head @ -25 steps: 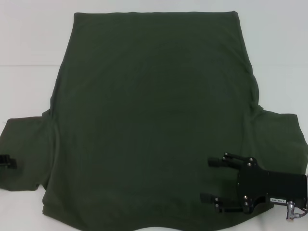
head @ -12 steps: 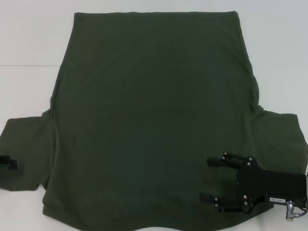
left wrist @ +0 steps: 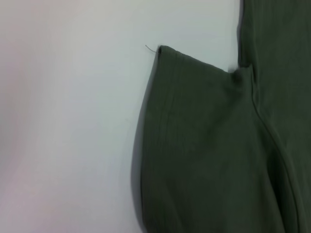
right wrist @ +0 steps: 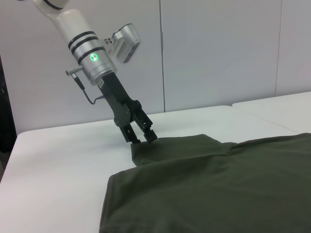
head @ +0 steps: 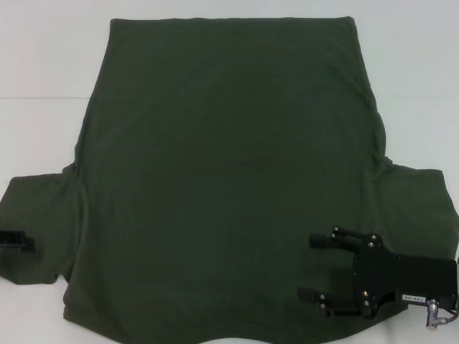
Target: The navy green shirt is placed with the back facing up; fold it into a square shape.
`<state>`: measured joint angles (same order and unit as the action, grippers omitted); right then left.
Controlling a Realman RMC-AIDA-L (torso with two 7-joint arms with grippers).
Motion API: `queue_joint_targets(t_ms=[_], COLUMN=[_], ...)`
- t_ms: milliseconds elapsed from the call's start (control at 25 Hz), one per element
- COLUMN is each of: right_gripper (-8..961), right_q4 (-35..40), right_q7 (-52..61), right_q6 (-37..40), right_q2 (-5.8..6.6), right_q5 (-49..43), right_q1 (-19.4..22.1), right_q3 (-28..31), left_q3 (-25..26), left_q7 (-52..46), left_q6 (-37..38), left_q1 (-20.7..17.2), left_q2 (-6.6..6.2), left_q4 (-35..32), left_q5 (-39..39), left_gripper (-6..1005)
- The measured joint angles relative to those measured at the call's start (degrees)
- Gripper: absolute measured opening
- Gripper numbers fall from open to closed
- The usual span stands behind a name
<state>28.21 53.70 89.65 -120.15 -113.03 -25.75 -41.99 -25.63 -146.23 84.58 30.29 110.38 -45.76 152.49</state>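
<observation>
The head view looks steeply down on the shirt, which fills most of the frame. The left wrist view sits close above one sleeve and the table. The right wrist view looks low across the table at the left gripper, which shows at the head frame's left edge.

R end effector open, low.

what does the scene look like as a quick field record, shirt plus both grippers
shirt: large dark olive-green cotton t-shirt, spread flat, plain side up, unfolded
surface: white table
left gripper: down at the shirt's left sleeve edge; fingers look open at the cloth, which peaks up there
right gripper: open, over the shirt's near right part
fold progress: none visible
</observation>
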Motion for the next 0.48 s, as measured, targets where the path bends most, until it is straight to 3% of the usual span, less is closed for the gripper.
queue_joint_targets(t_ms=[480], right_gripper=[912], right_q4=[0.0], right_q7=[0.0], right_q6=[0.2], right_q2=[0.0], right_q5=[0.0], right_q1=[-0.3], right_q3=[0.2], left_q3=[-1.1], left_q7=[0.6], left_q6=[-0.1], left_q1=[0.4], left_q2=[0.22], left_q4=[-0.9], left_q5=[0.0], left_gripper=[876])
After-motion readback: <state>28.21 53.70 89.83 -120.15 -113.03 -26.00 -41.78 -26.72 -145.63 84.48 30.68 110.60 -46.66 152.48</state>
